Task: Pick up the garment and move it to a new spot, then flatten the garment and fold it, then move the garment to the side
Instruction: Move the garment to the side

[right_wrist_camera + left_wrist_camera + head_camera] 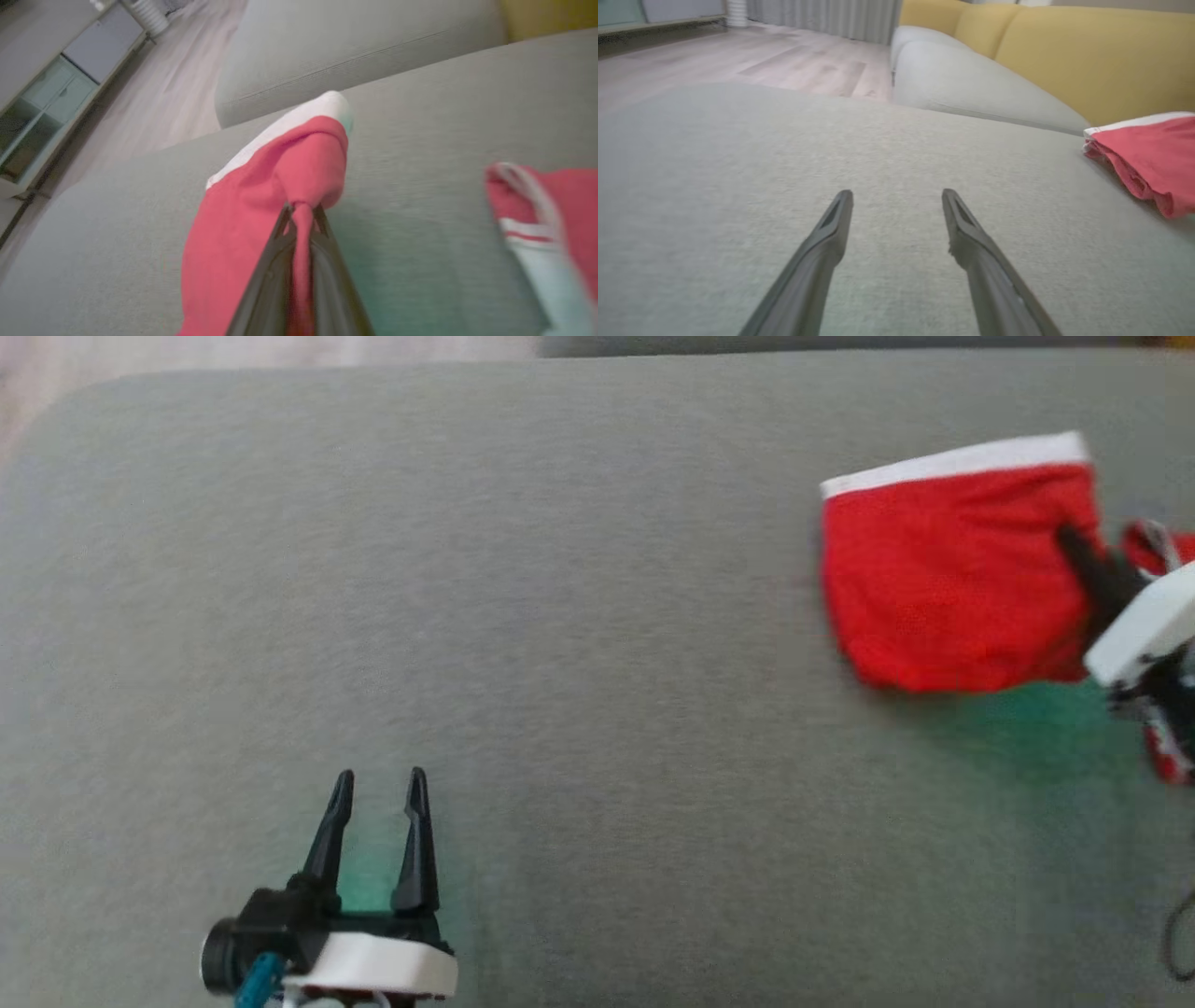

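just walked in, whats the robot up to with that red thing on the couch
The robot's right hand is shut on the right edge of a red garment with a white band, lying toward the right of a grey cushion. The cloth bunches up where it is pinched. The left hand is open and empty over bare cushion, well apart from the garment. More red and white cloth lies beside the right hand.

garment [943,579] — corner hidden by right fingers [1088,560] | second red cloth [1139,549] — cut off
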Robot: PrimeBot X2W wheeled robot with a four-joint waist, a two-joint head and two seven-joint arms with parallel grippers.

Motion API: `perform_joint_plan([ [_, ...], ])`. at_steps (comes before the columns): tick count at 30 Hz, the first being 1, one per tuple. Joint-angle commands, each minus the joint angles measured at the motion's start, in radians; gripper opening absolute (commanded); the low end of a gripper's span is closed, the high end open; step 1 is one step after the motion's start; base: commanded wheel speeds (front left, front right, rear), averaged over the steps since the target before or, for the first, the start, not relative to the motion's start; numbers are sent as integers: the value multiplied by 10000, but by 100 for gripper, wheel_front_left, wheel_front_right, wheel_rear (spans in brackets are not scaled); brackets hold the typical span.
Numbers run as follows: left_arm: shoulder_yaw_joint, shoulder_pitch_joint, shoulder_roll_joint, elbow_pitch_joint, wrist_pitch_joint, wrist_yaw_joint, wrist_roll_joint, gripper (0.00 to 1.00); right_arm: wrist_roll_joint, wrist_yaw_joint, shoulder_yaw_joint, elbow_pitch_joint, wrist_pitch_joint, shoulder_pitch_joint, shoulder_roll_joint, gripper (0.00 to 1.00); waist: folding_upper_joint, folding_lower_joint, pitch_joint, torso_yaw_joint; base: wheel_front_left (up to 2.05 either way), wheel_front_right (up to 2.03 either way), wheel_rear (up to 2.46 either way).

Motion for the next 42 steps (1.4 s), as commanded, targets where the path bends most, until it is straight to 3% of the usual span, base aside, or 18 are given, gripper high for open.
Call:
perform_joint_plan([
  [1, 355, -407, -3, -295, -51, -37, 102, 100, 78, -7, 27, -550, 38, -77, -394, 0, 0, 0, 102, -780, 0, 0, 0],
  [7, 457, -771, -3, -251, -51, -241, 448, 100, -164, -7, -576, -1593, 714, 232, -1661, 0, 0, 0, 470, -1660, 0, 0, 0],
  [11, 440, -984, -3, -142, -51, -370, 593, 100, -870, -7, -1214, -1145, 1021, 122, -2002, 0, 0, 0, 679, -1781, 0, 0, 0],
  [16, 372, -1098, -3, -41, -51, -431, 676, 100, -2740, -7, -1686, -78, 922, -261, -2237, 0, 0, 0, 819, -1590, 0, 0, 0],
  [17, 387, -1106, -3, -34, -51, -420, 673, 100, -3109, -7, -1716, 95, 787, -343, -2275, 19, 0, 0, 832, -1545, 0, 0, 0],
  [19, 401, -1099, -3, -14, -51, -419, 666, 100, -3953, -7, -1903, 486, 427, -500, -2314, 100, 0, 0, 820, -1434, 0, 0, 0],
  [24, 474, -941, -3, -80, -51, -325, 520, 100, -6639, -7, -2352, 1091, -1049, -799, -2216, 100, 0, 0, 579, -1150, 0, 0, 0],
  [27, 515, -788, -3, -152, -51, -269, 390, 100, -7472, -7, -2414, 836, -1761, -837, -1931, 100, 0, 0, 306, -1052, 0, 0, 0],
  [37, 745, -336, -3, -167, -51, -76, 82, 100, -7390, -7, -2231, -1390, -3228, 528, -305, 100, 0, 0, -590, -783, 0, 0, 0],
  [42, 1037, -128, -2, -222, -51, -18, 439, 100, -7423, -7, -2199, -2490, -4079, 2281, 1027, 100, 0, 0, -972, -658, 0, 0, 0],
])
